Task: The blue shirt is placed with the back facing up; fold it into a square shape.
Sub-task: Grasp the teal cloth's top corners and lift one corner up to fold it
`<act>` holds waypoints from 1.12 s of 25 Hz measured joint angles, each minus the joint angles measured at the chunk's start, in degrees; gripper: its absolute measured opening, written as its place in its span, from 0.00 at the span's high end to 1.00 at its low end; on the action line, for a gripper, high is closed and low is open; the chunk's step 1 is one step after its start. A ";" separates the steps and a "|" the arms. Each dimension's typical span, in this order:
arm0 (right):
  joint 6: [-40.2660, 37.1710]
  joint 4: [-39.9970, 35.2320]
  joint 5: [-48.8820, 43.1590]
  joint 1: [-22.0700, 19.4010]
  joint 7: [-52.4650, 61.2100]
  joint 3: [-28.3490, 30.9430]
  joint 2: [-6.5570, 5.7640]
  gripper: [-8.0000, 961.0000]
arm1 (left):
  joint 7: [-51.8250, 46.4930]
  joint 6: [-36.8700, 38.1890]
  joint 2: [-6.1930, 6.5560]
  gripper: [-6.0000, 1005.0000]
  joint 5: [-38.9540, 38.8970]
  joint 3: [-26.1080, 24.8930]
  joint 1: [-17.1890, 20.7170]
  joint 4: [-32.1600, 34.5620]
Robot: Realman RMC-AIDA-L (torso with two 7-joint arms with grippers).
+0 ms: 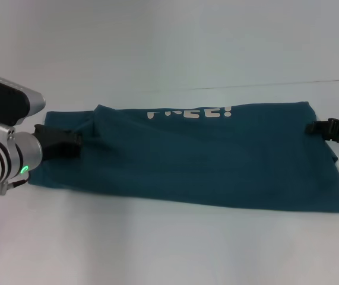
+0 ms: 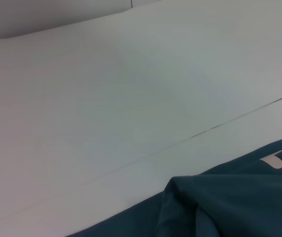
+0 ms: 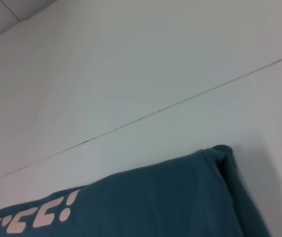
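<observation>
The blue shirt (image 1: 205, 160) lies across the white table (image 1: 157, 249) as a wide, flat band. White lettering (image 1: 190, 113) shows along its far edge. My left gripper (image 1: 77, 141) is at the shirt's left end, its black fingers shut on a raised fold of the cloth. At the far right corner my right gripper (image 1: 313, 127) is closing on the shirt's edge. In the left wrist view a bunched fold of the shirt (image 2: 239, 202) shows; in the right wrist view a corner of the shirt (image 3: 155, 202) shows with its lettering (image 3: 32, 215). Neither wrist view shows fingers.
A thin seam (image 1: 246, 86) runs across the table behind the shirt. White tabletop extends in front of and beyond the shirt. My left arm's silver wrist (image 1: 9, 157) hangs over the table's left side.
</observation>
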 joint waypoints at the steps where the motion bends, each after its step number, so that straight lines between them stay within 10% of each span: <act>1: 0.13 0.28 -0.01 0.00 0.10 -0.08 -0.03 0.36 | 0.00 -0.01 0.00 0.95 0.00 0.00 0.01 0.00; 18: 1.05 -0.25 0.87 -0.41 -2.87 -0.78 0.80 0.98 | 0.00 -0.14 0.00 0.95 -0.01 -0.11 0.44 -0.02; 28: 1.08 -0.40 2.16 -0.81 -3.02 0.70 0.62 0.98 | -1.01 -0.27 0.00 0.95 -0.01 -5.38 1.56 0.26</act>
